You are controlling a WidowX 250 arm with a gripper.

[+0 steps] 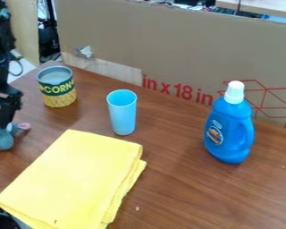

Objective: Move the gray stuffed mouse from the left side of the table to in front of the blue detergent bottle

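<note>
The brown bench (187, 192) carries a folded yellow cloth (73, 179) at lower left, an upright blue bottle (229, 129) at right, a light-blue cup (123, 114) near upper centre and a can (57, 87) at upper left. At the left edge, a grey plush toy (0, 139) lies directly under the gripper (6, 120), touching it, pink part pointing right; whether it is grasped, I cannot tell.

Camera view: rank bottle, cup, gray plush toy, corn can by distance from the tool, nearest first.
As the camera view shows it, from the tool:
1. Gray plush toy: right at the tool, left edge.
2. Corn can: upper left.
3. Cup: right of the can, behind the yellow cloth.
4. Bottle: far right.
</note>
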